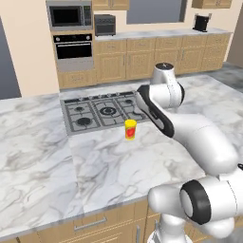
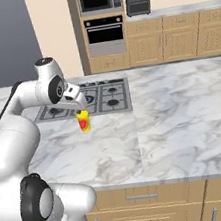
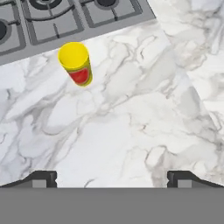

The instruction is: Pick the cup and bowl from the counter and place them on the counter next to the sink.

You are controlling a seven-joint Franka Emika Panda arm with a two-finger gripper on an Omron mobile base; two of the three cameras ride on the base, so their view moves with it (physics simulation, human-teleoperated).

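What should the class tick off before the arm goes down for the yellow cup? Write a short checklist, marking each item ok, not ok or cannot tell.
1. Gripper open and holding nothing: ok; the fingertips stand wide apart.
2. Cup upright on the counter: ok; it stands just in front of the stovetop.
3. Gripper centred over the cup: not ok; in the hand view the cup sits up and to the left, well off the line between the fingertips.
4. Room around the cup: ok; only bare marble beside it, with the stovetop edge close behind.
5. Bowl located: cannot tell.
6. Sink located: cannot tell.
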